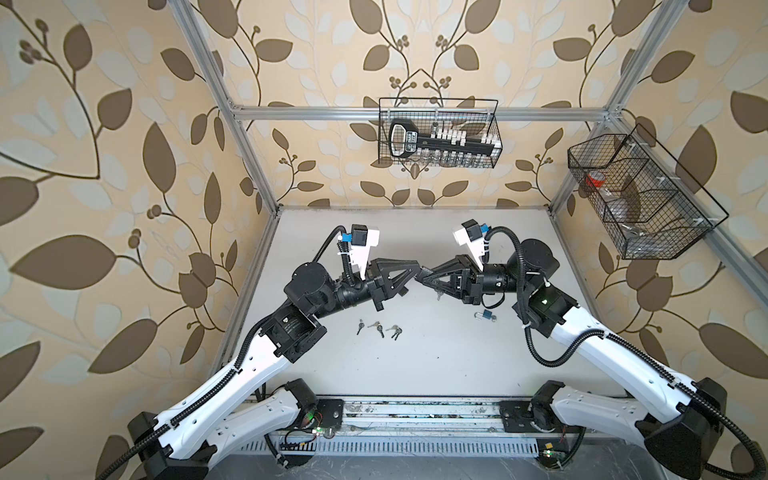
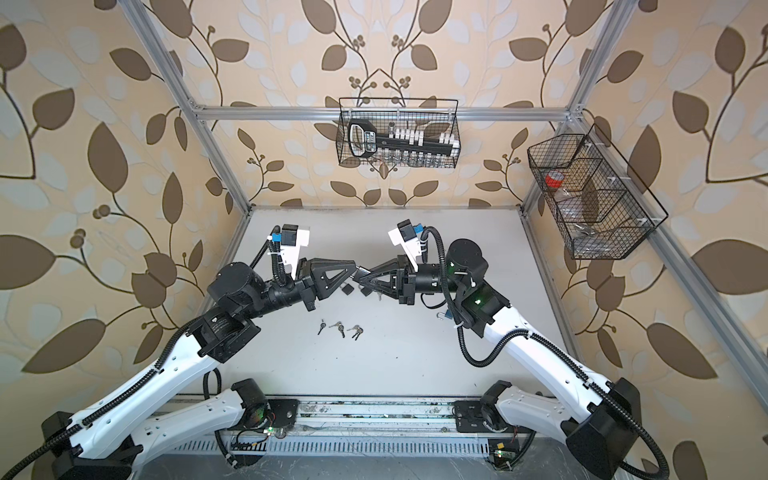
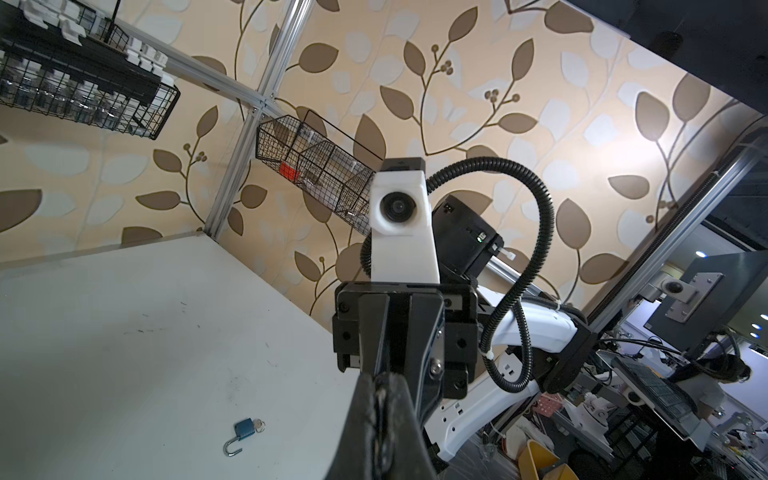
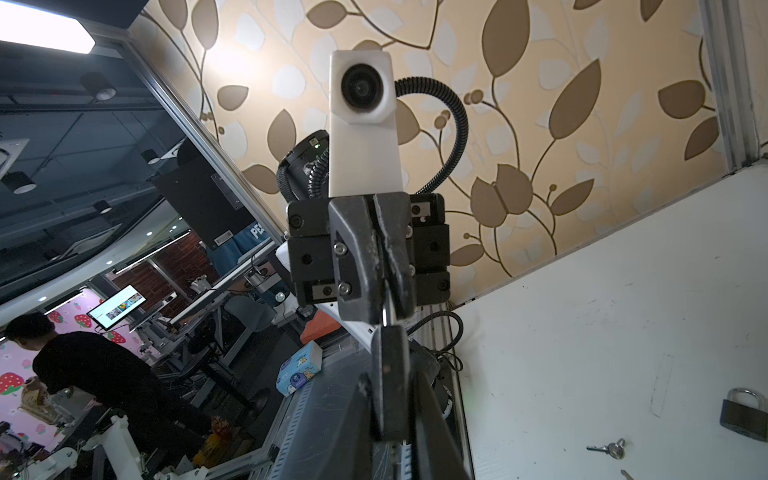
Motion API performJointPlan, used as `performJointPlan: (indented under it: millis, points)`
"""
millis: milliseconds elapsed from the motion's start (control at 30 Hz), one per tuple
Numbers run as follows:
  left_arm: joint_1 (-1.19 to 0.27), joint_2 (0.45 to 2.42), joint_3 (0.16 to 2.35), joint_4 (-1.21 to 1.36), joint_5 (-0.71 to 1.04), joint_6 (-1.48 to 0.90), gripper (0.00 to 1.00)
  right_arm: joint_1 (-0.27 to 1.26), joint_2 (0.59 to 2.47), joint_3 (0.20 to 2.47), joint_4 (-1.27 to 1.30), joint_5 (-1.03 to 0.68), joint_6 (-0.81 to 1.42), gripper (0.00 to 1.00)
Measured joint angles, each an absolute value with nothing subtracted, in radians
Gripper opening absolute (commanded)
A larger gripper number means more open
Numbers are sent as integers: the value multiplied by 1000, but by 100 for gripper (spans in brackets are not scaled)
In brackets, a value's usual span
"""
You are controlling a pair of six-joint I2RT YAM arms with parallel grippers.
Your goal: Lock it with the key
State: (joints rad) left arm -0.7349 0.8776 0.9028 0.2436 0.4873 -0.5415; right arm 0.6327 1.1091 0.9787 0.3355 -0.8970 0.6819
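Silver sliver, seemingly the key (image 4: 386, 311), pinched in the shut left claw (image 1: 417, 267), tip to tip with the right claw (image 1: 427, 277); right claw holds a dark padlock. Blue padlock (image 1: 484, 316), shackle open, lies on the worktop (image 1: 415, 365) below the right claw's wrist. Step, judged: left claw working at the dark padlock. Next needs a firm, aligned grip.

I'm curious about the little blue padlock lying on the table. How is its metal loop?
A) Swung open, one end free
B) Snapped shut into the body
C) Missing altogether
A: the left wrist view shows the blue padlock with its loop swung out, one end clear of the body.
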Motion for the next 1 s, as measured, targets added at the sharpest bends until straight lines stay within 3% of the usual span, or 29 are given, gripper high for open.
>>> performJointPlan:
  millis: [567,1000]
  points:
    - [-811,915,860,447,363,-551,0,614,1105,1074,225,-892,603,0]
    - [-822,845,865,268,427,-550,0,608,1030,965,211,-947,532,0]
